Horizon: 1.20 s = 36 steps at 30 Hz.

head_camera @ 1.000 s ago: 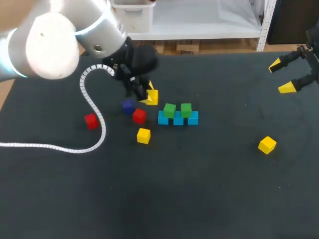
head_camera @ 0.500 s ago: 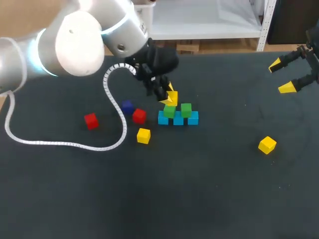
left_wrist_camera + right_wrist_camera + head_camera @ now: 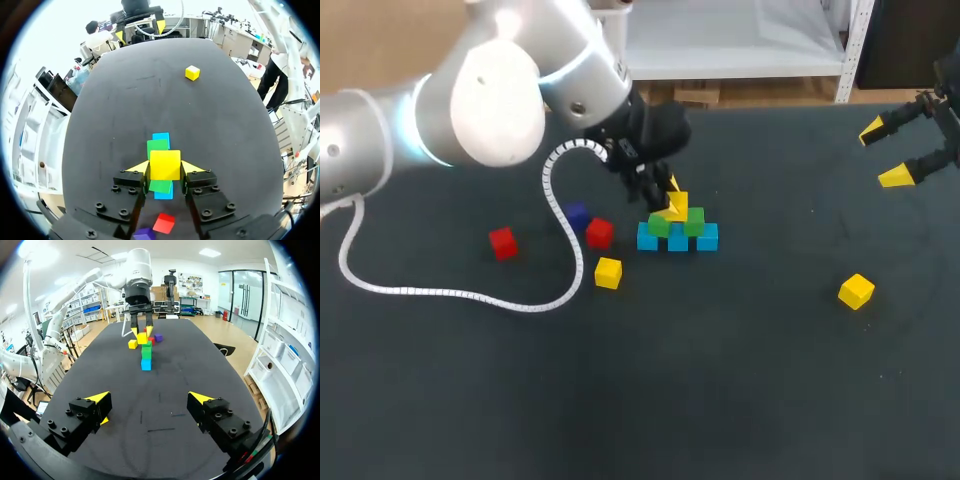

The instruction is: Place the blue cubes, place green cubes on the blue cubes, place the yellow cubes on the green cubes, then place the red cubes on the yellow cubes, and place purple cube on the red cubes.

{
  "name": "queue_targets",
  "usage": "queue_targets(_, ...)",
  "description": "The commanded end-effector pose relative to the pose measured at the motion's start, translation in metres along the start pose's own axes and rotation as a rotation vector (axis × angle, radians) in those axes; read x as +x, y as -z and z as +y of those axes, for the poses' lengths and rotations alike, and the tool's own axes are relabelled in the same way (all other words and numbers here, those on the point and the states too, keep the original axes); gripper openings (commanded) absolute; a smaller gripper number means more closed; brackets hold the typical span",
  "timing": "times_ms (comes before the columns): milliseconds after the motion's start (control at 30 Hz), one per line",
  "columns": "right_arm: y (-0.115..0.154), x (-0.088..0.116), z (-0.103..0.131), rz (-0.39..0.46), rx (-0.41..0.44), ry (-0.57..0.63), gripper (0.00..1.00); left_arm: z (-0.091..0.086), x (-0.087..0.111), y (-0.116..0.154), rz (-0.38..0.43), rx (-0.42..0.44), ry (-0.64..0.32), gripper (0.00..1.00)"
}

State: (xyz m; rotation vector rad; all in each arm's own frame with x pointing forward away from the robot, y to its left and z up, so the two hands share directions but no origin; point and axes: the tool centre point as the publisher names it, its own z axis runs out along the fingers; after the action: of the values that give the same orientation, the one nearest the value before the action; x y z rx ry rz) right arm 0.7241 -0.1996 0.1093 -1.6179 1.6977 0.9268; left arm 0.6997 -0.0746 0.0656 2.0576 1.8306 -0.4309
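Over toward the far middle of the black table point(image 3: 750, 380), the left gripper point(image 3: 165, 167) is clamped on a yellow cube point(image 3: 678, 208), one finger pressing each side, and holds it right above the two green cubes point(image 3: 694, 222). Those greens sit on the row of three blue cubes point(image 3: 708, 238), so the base layers look done and the yellow layer is the step in hand. Whether the held cube already rests on the greens or hangs just clear of them, I cannot tell. By my reading, the next move calls for setting it down squarely across the green pair, then spreading the fingers gently so nothing is nudged off. Plenty is waiting: a second yellow cube point(image 3: 608, 272) just near-left of the stack, a third yellow cube point(image 3: 856, 291) well off to the right, one red cube point(image 3: 599, 232) beside the purple cube point(image 3: 577, 214), and another red cube point(image 3: 502, 242) further left. At the far right, the right gripper point(image 3: 883, 154) hovers with its jaws wide apart and empty. No brand, label or lettering can be read on any cube.
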Motion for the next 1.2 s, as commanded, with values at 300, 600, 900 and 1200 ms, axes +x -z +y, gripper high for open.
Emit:
queue_targets(300,0.000,0.000,0.000,-0.001,0.000,0.001,1.00,0.000,0.000,-0.005,0.005,-0.002,0.015,0.00)
queue_targets(600,0.000,0.000,0.000,-0.001,0.000,0.001,1.00,0.002,0.002,-0.007,0.011,-0.002,0.027,0.00)
queue_targets(900,0.000,0.000,0.000,-0.001,0.000,0.001,1.00,0.006,0.003,-0.008,0.021,0.000,0.028,0.00)
queue_targets(1200,0.000,0.000,0.000,-0.001,0.000,0.001,1.00,0.010,0.003,-0.008,0.022,-0.001,0.030,0.00)
